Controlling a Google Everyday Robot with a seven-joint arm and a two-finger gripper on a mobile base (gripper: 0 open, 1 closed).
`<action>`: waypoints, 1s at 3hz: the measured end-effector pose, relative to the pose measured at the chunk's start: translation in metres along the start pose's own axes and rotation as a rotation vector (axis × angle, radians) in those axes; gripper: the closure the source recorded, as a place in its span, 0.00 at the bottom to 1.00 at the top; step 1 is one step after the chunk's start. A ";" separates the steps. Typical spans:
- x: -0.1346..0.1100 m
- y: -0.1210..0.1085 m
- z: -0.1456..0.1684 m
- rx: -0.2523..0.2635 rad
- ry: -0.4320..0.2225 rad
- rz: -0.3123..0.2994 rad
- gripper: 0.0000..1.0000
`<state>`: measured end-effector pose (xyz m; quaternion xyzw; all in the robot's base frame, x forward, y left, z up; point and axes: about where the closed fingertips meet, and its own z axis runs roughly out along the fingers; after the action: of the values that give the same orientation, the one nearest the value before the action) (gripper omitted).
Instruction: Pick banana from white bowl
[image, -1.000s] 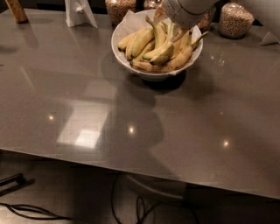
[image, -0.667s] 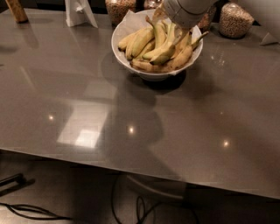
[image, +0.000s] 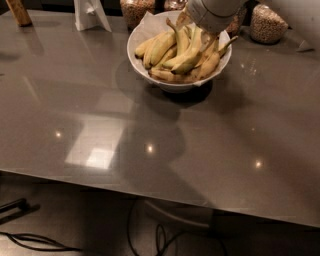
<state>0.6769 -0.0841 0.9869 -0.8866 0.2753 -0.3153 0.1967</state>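
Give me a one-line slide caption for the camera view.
Robot hand dips among bananas piled in a white bowl on a glossy grey table, grain jars behind.

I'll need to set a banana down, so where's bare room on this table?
The near half of the table, in front of the white bowl, is bare, and so is the stretch left of the bowl. The back edge is crowded: a white stand, grain jars, and the gripper over the bananas in the bowl.
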 end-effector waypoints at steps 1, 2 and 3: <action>0.003 0.006 0.005 -0.028 0.002 -0.015 0.44; 0.004 0.011 0.010 -0.048 0.002 -0.025 0.44; 0.002 0.017 0.018 -0.071 -0.009 -0.031 0.43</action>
<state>0.6839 -0.0952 0.9662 -0.8986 0.2718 -0.3043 0.1614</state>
